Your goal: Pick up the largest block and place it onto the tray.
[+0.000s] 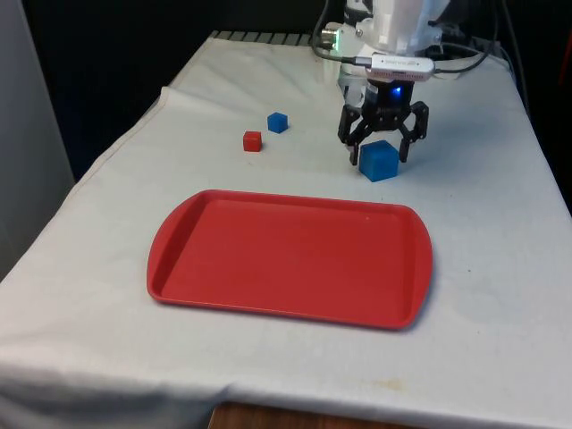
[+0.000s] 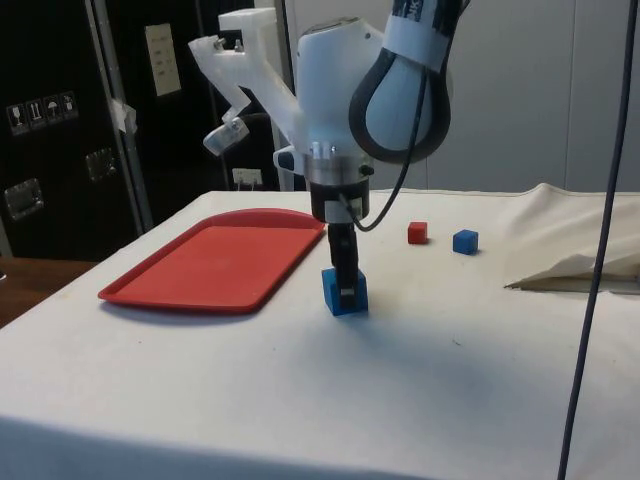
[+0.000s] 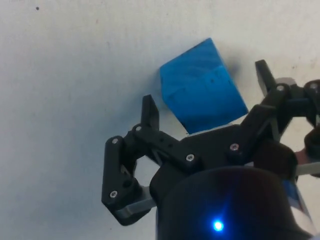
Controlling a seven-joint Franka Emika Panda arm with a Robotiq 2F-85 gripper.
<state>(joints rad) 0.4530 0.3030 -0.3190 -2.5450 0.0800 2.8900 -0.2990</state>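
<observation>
The largest block (image 1: 379, 166), a blue cube, rests on the white cloth just beyond the far right corner of the red tray (image 1: 161, 268). My gripper (image 1: 381, 154) is open and lowered around it, one finger on each side and neither touching. From the side, the fingers (image 2: 346, 262) reach down beside the blue cube (image 2: 330, 293), next to the tray (image 2: 215, 262). In the wrist view the cube (image 3: 202, 87) sits turned at an angle between the spread fingers, whose tips clear its faces.
A small red block (image 1: 252, 141) and a small blue block (image 1: 278, 122) lie on the cloth to the front view's left of the gripper, beyond the tray. In the side view the cloth bunches into a raised fold (image 2: 575, 268) to the right of them.
</observation>
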